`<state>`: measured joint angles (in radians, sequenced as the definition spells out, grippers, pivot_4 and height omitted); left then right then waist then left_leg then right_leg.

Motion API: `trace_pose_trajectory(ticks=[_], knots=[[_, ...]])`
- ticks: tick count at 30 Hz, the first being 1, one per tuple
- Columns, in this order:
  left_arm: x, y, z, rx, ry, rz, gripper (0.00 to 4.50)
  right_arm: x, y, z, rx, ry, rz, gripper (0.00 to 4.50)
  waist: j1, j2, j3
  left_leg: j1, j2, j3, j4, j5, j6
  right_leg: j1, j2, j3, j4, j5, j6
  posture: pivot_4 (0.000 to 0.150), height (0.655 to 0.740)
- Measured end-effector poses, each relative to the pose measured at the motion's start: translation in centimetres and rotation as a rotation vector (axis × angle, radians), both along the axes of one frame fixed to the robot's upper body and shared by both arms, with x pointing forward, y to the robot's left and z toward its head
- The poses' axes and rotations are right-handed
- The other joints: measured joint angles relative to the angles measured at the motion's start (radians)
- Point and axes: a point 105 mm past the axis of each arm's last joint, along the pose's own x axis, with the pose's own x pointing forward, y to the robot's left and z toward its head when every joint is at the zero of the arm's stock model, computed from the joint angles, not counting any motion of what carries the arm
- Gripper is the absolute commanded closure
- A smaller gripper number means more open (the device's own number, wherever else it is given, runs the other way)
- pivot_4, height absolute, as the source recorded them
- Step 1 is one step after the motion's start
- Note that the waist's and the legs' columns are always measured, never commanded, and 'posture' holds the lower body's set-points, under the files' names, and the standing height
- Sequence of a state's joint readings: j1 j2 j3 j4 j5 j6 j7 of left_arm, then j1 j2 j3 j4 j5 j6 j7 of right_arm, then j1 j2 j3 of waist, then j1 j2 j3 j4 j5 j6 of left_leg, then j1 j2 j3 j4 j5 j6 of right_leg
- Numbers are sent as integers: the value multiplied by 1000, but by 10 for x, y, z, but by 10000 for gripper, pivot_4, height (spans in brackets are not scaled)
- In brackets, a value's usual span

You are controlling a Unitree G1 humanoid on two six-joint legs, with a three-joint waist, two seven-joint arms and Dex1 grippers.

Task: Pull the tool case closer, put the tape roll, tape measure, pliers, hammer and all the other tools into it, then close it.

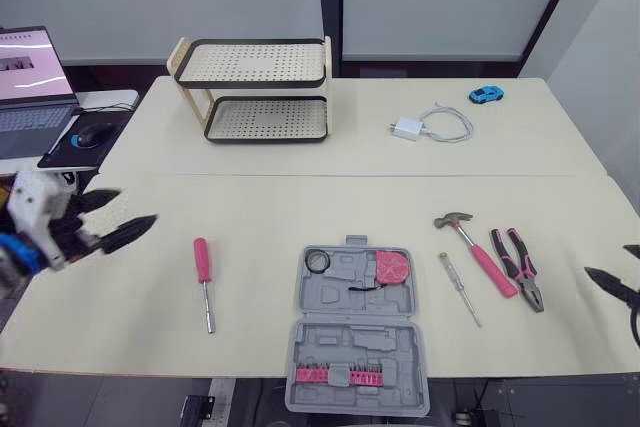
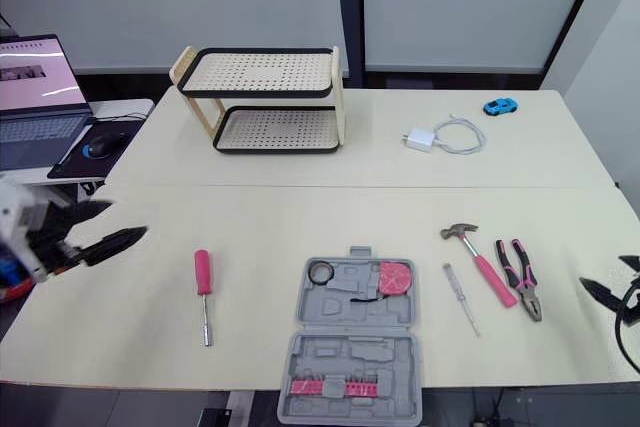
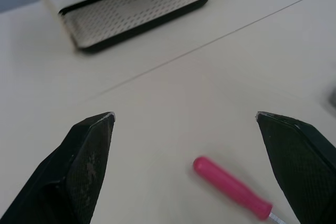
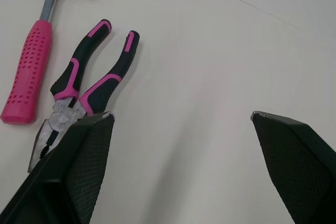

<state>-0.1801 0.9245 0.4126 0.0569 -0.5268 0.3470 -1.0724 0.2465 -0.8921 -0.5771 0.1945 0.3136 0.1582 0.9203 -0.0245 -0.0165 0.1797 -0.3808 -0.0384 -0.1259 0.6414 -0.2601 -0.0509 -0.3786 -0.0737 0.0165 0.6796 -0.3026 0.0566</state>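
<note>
The grey tool case lies open at the table's front edge, with a black tape roll and a pink tape measure in its tray. To its left lies a pink-handled screwdriver. On its right are a thin screwdriver, a pink hammer and pink-black pliers. My left gripper hovers open at the table's left edge, left of the pink screwdriver. My right gripper is open at the right edge, just right of the pliers and hammer.
A two-tier perforated rack stands at the back left of the table. A white charger with cable and a small blue toy car lie at the back right. A laptop and mouse sit on a side desk to the left.
</note>
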Motion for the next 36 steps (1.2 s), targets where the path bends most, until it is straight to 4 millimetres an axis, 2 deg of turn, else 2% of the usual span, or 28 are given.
trace_pose_trajectory(ticks=[2, 3, 5, 10, 13, 16, 20, 25, 27, 31, 36], knots=[[5, -31, 10, -18, -43, -105, 0, -6, 4, -2, 3, 3, -6, 324, -2, 0, 0, 0, -1, 0, 0, 0, 0, 0, 0, 0, 0, 0, 0, 1500, 7400], [8, -55, 18, -30, -82, -192, 0, -9, 6, 0, 4, -5, -16, 324, -2, 0, 0, 0, -1, 1, 1, 0, 0, 1, 1, 0, 0, 0, 0, 1500, 7400], [9, -91, 23, -20, -99, -330, 0, -18, 7, 1, -7, 1, -23, 324, -7, 0, 0, 1, -2, 2, 1, 0, 0, 1, 2, 0, 0, 0, 0, 1500, 7400], [-7, -158, 27, 39, -57, -667, 0, -46, 9, -5, -15, 68, -41, 324, -9, 0, 0, 1, -2, 2, 1, 0, 0, 1, 4, 1, 0, 0, 0, 1500, 7400], [-20, -182, 29, 57, -67, -816, 0, -56, 10, -4, -17, 85, -46, 324, -10, 1, 0, 1, -2, 3, 1, 0, 0, 1, 4, 1, 0, 0, 0, 1500, 7400], [-27, -196, 26, 55, -66, -893, 0, -56, 15, 3, -16, 69, -34, 324, -10, 0, 0, 2, -2, 2, 1, 0, 0, 2, 4, 1, 0, 0, 0, 1500, 7400], [-27, -202, 24, 40, -85, -903, 0, -45, 31, 6, 20, 47, -1, 324, -8, 0, 0, 2, -2, 1, 2, 0, 0, 4, 4, 0, -1, 0, 0, 1500, 7400], [-28, -206, 19, 13, -89, -886, 0, -21, 57, -13, 84, 41, 40, 324, -7, 0, 0, 2, -2, 0, 2, 0, 0, 4, 4, 0, -1, 0, 0, 1500, 7400], [-29, -208, 18, 13, -90, -883, 0, -10, 60, -21, 91, 41, 31, 324, -5, 0, 0, 2, -2, 0, 3, 0, 0, 4, 3, 0, -1, 0, 0, 1500, 7400], [-34, -211, 16, 11, -89, -882, 0, 0, 65, -31, 116, 43, 14, 9339, -5, 0, 0, 2, -2, -1, 2, 0, 0, 4, 3, 0, -1, 0, 0, 1500, 7400], [-36, -212, 15, 10, -80, -877, 0, 2, 65, -52, 126, 94, -31, 9339, -4, 0, 0, 2, -2, -1, 3, 0, 0, 4, 3, -1, -1, 0, 0, 1500, 7400]])
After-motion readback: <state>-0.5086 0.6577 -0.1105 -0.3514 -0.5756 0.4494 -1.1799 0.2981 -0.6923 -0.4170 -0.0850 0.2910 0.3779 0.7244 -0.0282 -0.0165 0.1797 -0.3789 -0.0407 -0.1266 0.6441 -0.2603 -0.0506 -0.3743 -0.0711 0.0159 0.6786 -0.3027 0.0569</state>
